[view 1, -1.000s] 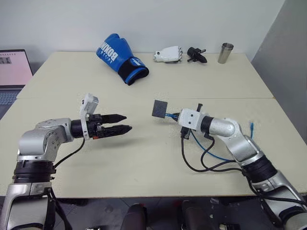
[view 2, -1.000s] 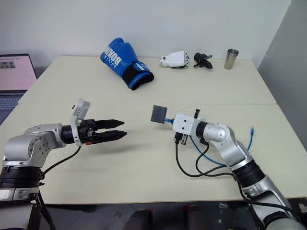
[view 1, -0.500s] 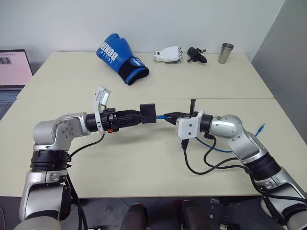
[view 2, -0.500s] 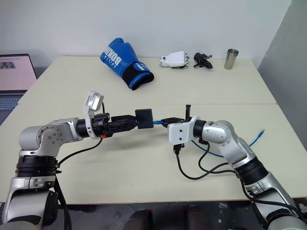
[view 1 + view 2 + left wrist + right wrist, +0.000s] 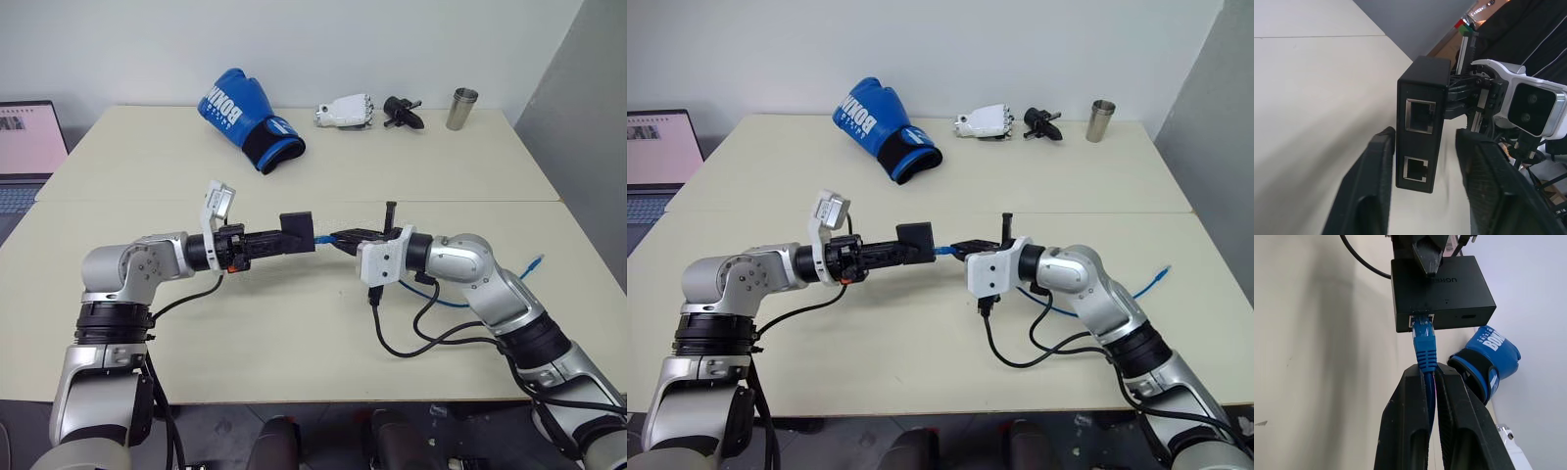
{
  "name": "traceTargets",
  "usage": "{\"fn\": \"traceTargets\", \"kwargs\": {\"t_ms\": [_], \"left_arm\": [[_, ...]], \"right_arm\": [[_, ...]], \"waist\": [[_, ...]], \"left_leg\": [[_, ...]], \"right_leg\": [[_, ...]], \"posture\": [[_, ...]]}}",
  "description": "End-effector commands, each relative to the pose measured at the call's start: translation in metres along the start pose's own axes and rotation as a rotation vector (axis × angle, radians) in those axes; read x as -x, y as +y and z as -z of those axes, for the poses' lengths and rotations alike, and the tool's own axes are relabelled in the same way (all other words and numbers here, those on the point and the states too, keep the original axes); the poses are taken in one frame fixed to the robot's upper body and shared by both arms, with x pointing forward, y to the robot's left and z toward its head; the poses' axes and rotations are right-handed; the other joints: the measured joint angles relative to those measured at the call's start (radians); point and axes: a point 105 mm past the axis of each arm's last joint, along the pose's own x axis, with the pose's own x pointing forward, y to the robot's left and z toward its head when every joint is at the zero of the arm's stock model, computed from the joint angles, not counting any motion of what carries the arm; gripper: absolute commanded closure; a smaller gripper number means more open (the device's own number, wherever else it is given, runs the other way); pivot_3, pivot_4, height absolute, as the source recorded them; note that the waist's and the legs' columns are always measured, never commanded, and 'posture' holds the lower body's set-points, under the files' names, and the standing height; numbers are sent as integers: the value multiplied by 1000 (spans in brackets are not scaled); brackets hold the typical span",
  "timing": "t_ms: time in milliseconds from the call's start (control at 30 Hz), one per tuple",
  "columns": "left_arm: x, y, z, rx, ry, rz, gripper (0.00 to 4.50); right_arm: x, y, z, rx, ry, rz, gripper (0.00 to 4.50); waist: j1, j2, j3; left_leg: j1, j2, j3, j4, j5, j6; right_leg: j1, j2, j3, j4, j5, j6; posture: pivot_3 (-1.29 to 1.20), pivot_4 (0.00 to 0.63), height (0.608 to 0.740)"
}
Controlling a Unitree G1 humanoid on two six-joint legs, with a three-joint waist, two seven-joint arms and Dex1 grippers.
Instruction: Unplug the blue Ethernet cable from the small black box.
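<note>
The small black box is held in the air over the middle of the table, with my left gripper closing on it from the left, one finger beside each flat face. The blue Ethernet cable is plugged into the box's right edge. In the right wrist view its blue plug sits in the port of the box. My right gripper is shut on the cable just behind the plug. The rest of the cable trails right across the table to a free end. Two empty ports show on the box.
A blue boxing glove, a white robotic hand, a black part and a metal cup lie along the table's far side. A laptop stands at the far left. Black robot cables loop under my right arm.
My left gripper, open and apart one second ago, came right to the box and is closing on it. My right gripper swung the box toward it and kept its hold on the cable.
</note>
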Motion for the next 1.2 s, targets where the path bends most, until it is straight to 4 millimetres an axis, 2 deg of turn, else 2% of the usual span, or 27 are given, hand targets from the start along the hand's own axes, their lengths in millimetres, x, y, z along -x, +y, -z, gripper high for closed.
{"fn": "traceTargets", "kwargs": {"t_ms": [33, 67, 333, 400, 567, 633, 767, 933, 1133, 1200], "left_arm": [[-1, -7, -8, -33, -6, 34, 3607], [-1, -7, -8, -34, -6, 33, 3734], [0, -3, -9, -50, -7, 9, 3735], [1, -2, -9, -56, -7, 1, 3735], [-1, -4, -3, -125, 61, 7, 3735], [-4, -7, -2, -170, 92, 21, 3735], [-7, -11, -7, -254, 118, 39, 3735], [-8, -22, -16, -346, 147, 79, 3735], [-3, -30, -21, -416, 186, 100, 3735], [-2, -31, -22, -424, 186, 95, 3735]], "right_arm": [[3, -21, -16, 68, -49, 66, 4500], [3, -21, -17, 69, -51, 66, 4500], [2, -19, -20, 77, -62, 65, 4500], [3, -17, -21, 74, -63, 59, 3806], [11, -13, -24, 68, -59, 31, 2650], [19, -14, -30, 27, -76, 29, 2579], [32, -12, -36, -245, -116, 0, 2579], [36, -10, -27, -656, -103, -15, 2579], [32, -17, -18, -913, -146, -22, 2579], [32, -16, -17, -929, -152, -44, 2579]], "waist": [[0, 0, 0], [0, 0, 0], [0, 0, 0], [0, 0, 0], [3, 0, 0], [7, 0, 0], [13, 0, 0], [12, 0, 0], [10, 0, 0], [12, 0, 0]], "left_leg": [[0, 0, 0, 0, 0, 0], [0, 0, 0, 0, 0, 0], [0, 0, 0, 0, 0, 0], [0, 0, 0, 0, 0, 0], [0, 0, 0, 0, 0, 0], [0, 0, 0, 0, 0, 0], [0, 0, 0, 0, 0, 0], [0, 0, -1, 0, 0, 0], [1, 0, 0, 0, 0, 0], [1, 0, 0, 0, 0, 0]], "right_leg": [[0, 0, 0, 0, 0, 0], [0, 0, 0, 0, 0, 0], [0, 0, 0, 0, 0, 0], [0, 0, 0, 0, 0, 0], [0, 0, 0, 0, 0, 0], [0, 0, 0, 0, 0, 0], [0, -1, 0, 0, 0, 0], [1, 0, 0, 0, 0, 0], [1, 0, 0, 0, 0, 0], [1, 0, 0, 0, 0, 0]], "posture": [[0, 150, 740], [0, 150, 740], [0, 150, 740], [0, 150, 740], [0, 150, 740], [0, 150, 740], [0, 150, 740], [0, 150, 740], [0, 150, 740], [0, 150, 740]]}}
